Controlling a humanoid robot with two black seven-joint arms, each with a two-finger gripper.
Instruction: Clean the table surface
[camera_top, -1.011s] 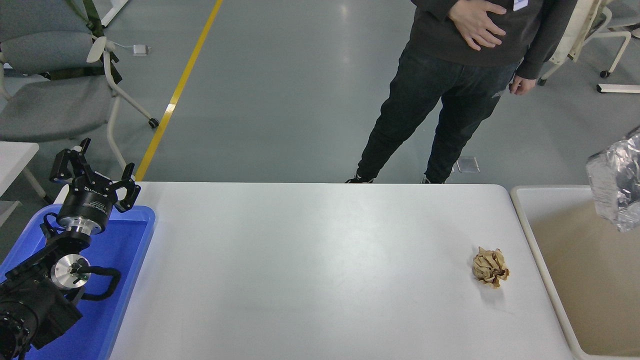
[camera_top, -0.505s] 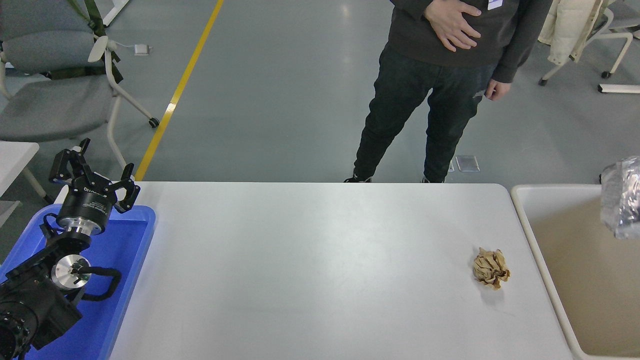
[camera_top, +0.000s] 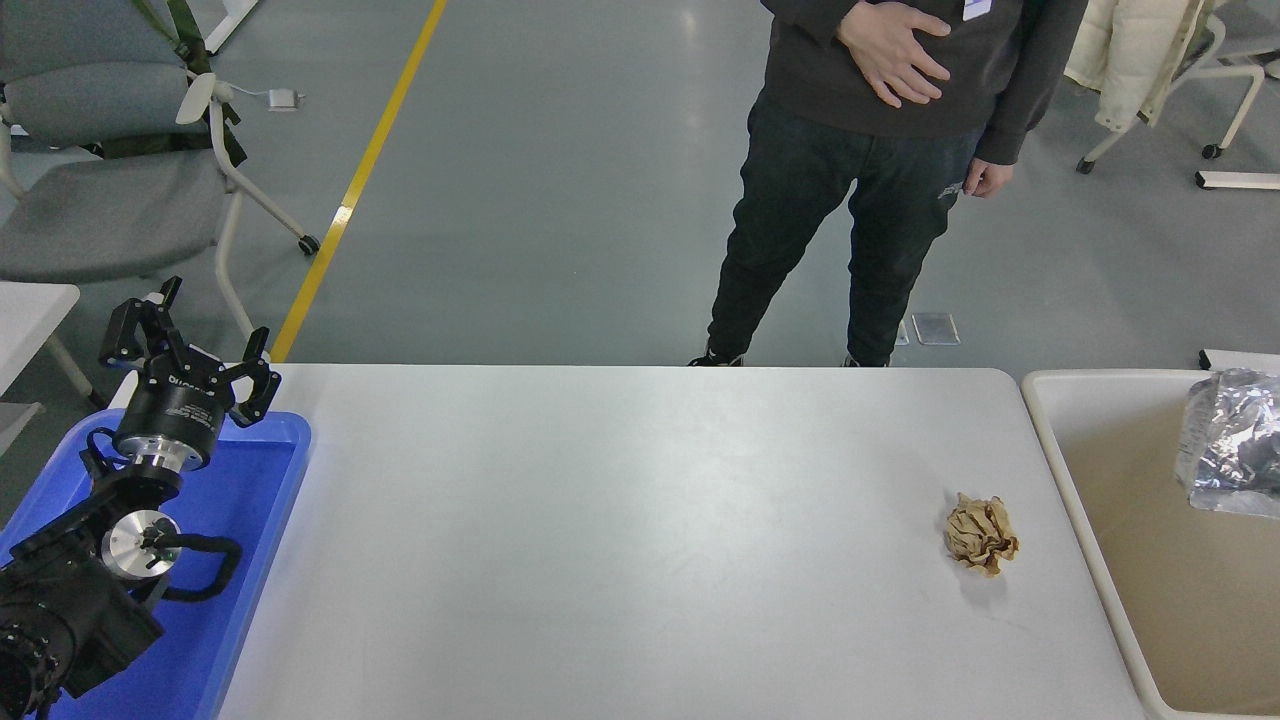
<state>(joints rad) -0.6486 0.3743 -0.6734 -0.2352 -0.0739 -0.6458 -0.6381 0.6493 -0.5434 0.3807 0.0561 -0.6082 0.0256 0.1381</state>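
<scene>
A brown paper ball (camera_top: 981, 534) sits near the right. A shiny bag (camera_top: 1230, 455) is held above the tan bin (camera_top: 1100, 500). A person (camera_top: 870, 170) (dark clothes) stands far off.

Bright, even overhead light; a sharp picture throughout

The white tabletop (camera_top: 640, 540) carries a broad soft sheen across its middle, no hard glare; pale ceiling-light reflections streak the grey floor (camera_top: 600, 180); the crumpled brown paper ball (camera_top: 981, 535) throws only a faint, short shadow just beside it; the silver foil bag (camera_top: 1232, 455) glints; the person (camera_top: 870, 150) looks crisp, unblurred.
</scene>
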